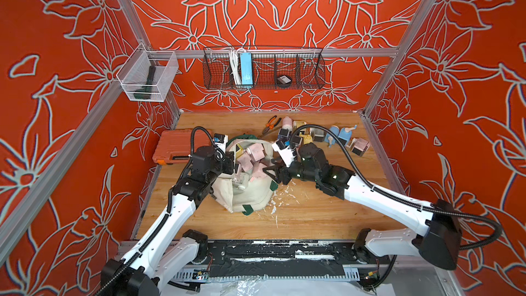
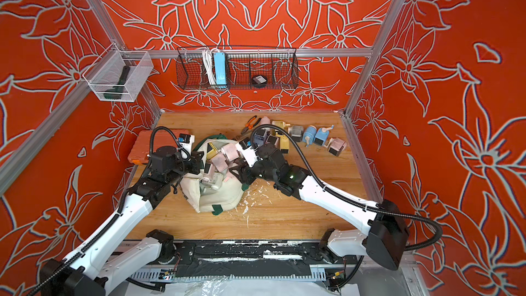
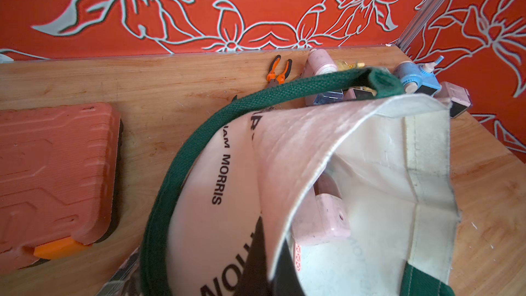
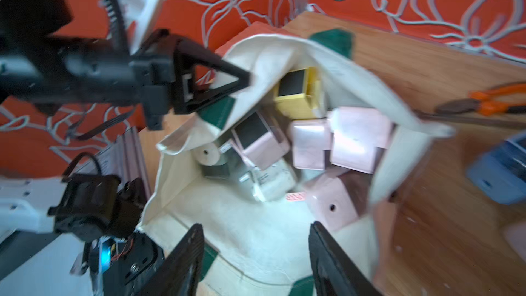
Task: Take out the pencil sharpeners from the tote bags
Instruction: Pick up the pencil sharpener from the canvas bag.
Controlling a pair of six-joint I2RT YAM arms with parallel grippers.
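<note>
The cream tote bag [image 1: 250, 195] with green straps slumps mid-table, mouth up. My left gripper [image 1: 232, 166] is shut on the bag's left rim and holds it up; the wrist view shows the cloth edge pinched at my left gripper [image 3: 273, 252]. Inside lie several pencil sharpeners: pink ones [image 4: 355, 140], a yellow one [image 4: 299, 92] and a white one [image 4: 273, 180]. My right gripper [image 4: 256, 224] stands open over the bag's right rim with nothing between its fingers, and shows in both top views [image 2: 234, 170]. More pencil sharpeners [image 1: 338, 135] lie on the table at the back right.
An orange tool case [image 1: 176, 146] lies left of the bag. Orange-handled pliers [image 1: 273, 123] rest behind the bag. White shavings [image 1: 281, 197] litter the wood right of the bag. A wire basket [image 1: 263, 66] and a clear bin [image 1: 148, 75] hang on the walls.
</note>
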